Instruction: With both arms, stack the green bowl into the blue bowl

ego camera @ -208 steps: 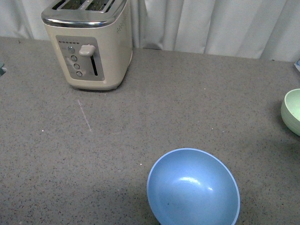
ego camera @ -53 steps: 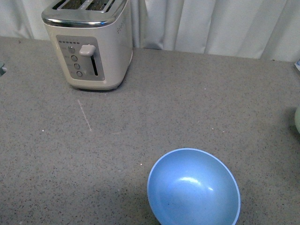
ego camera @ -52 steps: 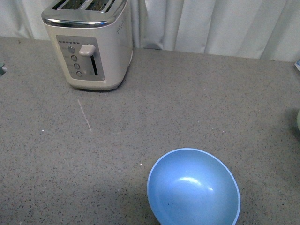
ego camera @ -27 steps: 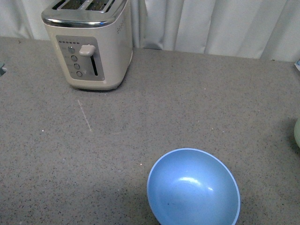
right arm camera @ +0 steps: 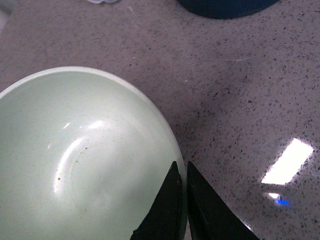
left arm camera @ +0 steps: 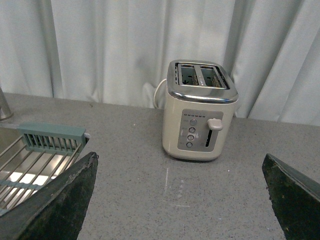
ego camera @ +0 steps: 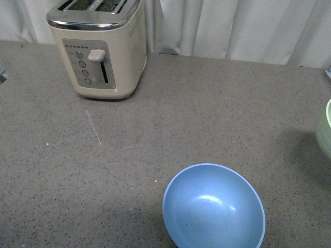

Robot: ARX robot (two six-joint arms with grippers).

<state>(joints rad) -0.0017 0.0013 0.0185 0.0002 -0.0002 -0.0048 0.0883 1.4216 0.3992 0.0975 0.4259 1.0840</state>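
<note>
The blue bowl (ego camera: 213, 207) sits upright and empty on the grey counter near the front edge, right of centre. The green bowl (ego camera: 325, 134) shows only as a sliver at the right edge of the front view. In the right wrist view it (right arm camera: 85, 165) fills the lower left, lifted above the counter. My right gripper (right arm camera: 181, 172) is shut on its rim, one finger inside and one outside. My left gripper (left arm camera: 180, 167) is open and empty, its fingers (left arm camera: 60, 200) wide apart, facing the toaster. Neither arm shows in the front view.
A cream two-slot toaster (ego camera: 98, 46) stands at the back left before white curtains. A sink with a green rack (left arm camera: 50, 142) lies left of the toaster. A dark blue object (right arm camera: 225, 6) lies on the counter beyond the green bowl.
The green bowl slid nearly out of the front view at the right edge, then came back a little into view, higher than its first place.
</note>
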